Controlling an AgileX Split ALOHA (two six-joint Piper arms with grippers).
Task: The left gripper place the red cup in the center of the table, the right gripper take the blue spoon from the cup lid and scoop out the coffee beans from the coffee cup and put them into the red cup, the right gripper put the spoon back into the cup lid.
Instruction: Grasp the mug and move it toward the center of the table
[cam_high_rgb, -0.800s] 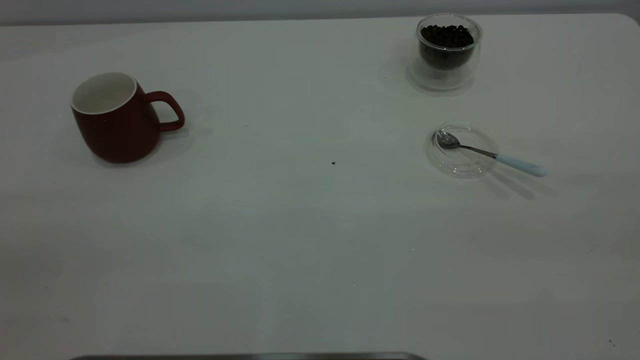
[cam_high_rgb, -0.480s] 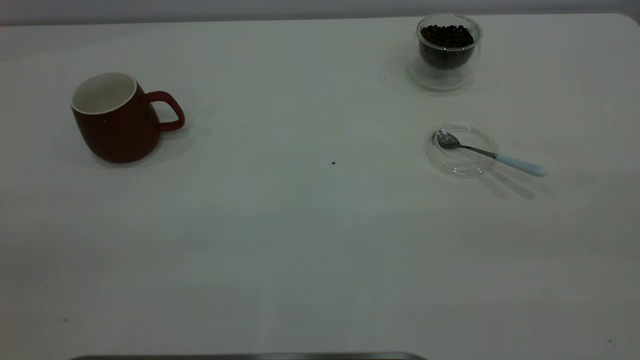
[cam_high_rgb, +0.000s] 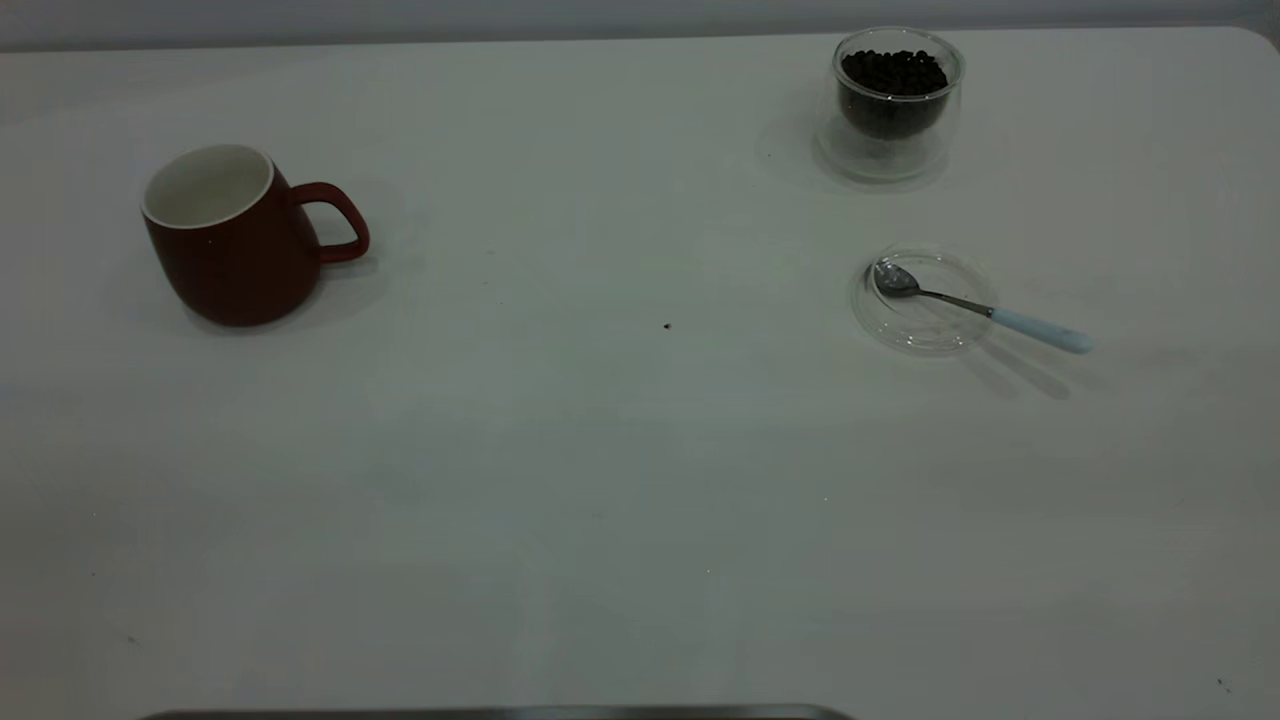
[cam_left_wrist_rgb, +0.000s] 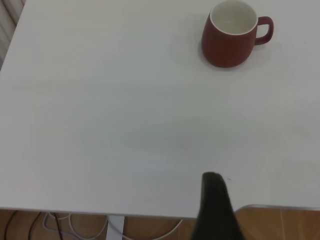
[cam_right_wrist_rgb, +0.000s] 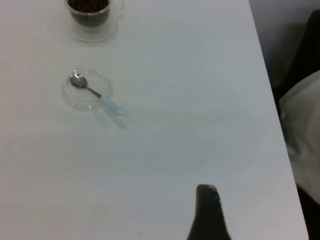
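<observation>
Left gripper (cam_left_wrist_rgb: 215, 210) and right gripper (cam_right_wrist_rgb: 207, 215): one dark finger each in wrist views, both open, holding nothing. Red cup (cam_high_rgb: 232, 236) upright (handle toward 3 o'clock), table (cam_high_rgb: 600, 480) at 9 o'clock. Coffee cup (cam_high_rgb: 893, 100) at 1 o'clock; blue spoon (cam_high_rgb: 975, 306) bowl in cup lid (cam_high_rgb: 925, 297), 3 o'clock.

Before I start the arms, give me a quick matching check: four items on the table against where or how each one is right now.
Items:
1. red cup
2. coffee cup
3. blue spoon
4. cup lid

States:
A. clear, flat on the table, nearer the camera than the beans
B. upright and empty, at the table's left
C. bowl resting in the lid, handle sticking out past its rim
D. glass, filled with dark beans, at the far right

Pairs: 1-B, 2-D, 3-C, 4-A
</observation>
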